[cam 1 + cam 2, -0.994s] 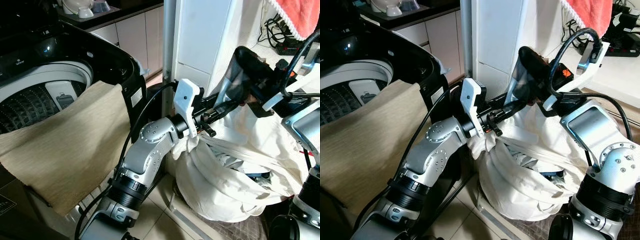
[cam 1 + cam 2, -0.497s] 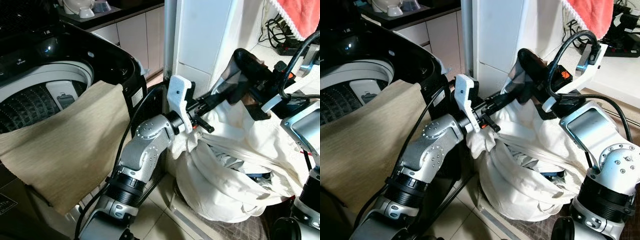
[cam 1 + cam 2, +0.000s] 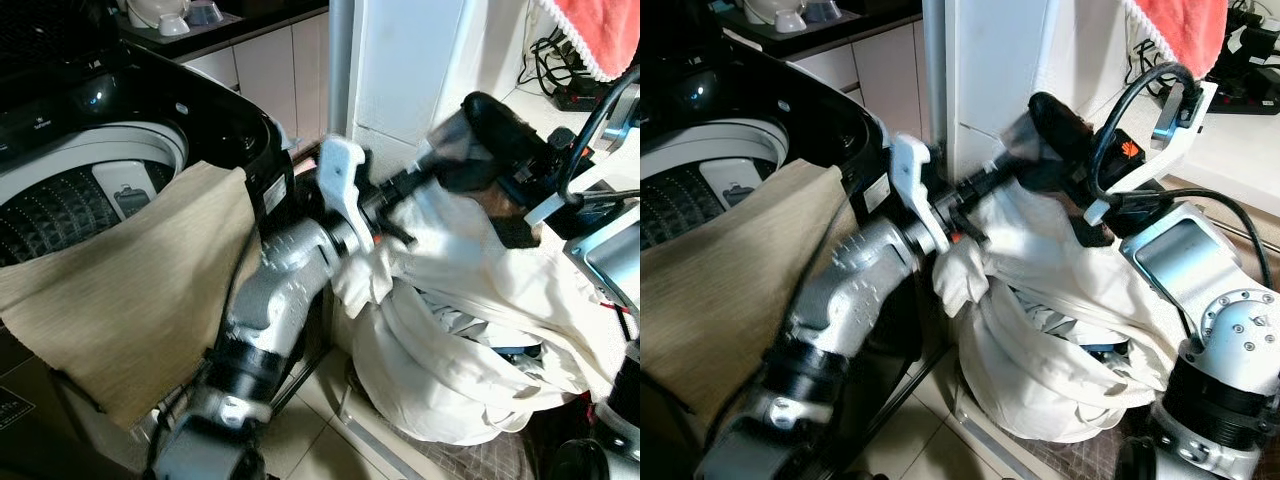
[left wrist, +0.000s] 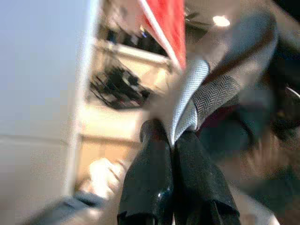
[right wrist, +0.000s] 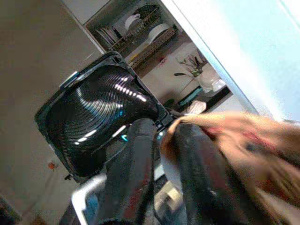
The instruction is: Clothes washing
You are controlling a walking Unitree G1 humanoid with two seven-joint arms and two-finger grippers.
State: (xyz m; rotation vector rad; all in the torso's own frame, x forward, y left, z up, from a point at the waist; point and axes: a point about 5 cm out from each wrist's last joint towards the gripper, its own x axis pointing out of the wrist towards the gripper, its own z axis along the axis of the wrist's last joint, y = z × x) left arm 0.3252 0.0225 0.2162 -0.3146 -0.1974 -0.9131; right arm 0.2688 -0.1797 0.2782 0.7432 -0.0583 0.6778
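Note:
A grey herringbone garment [image 3: 452, 160] is stretched between my two grippers above a white laundry bag [image 3: 450, 385] stuffed with clothes. My left gripper [image 3: 412, 180] is shut on one end of it; in the left wrist view the two black fingertips [image 4: 154, 140] pinch the grey weave [image 4: 204, 91]. My right gripper [image 3: 487, 118] is open at the other end, with cloth between its fingers [image 5: 136, 150]. The black top-loading washer [image 3: 90, 150] stands open at the left, with a beige cloth [image 3: 130, 290] draped over its rim.
A white cabinet [image 3: 410, 60] rises behind the bag. A red towel [image 3: 600, 30] hangs at the top right above a power strip with cables [image 3: 575, 95]. Tiled floor [image 3: 320, 440] lies between washer and bag. Dishes [image 3: 165, 15] sit on the far counter.
My left arm has swung up and toward the washer and is blurred with motion, pulling the grey garment with it. The right gripper has stayed nearly in place.

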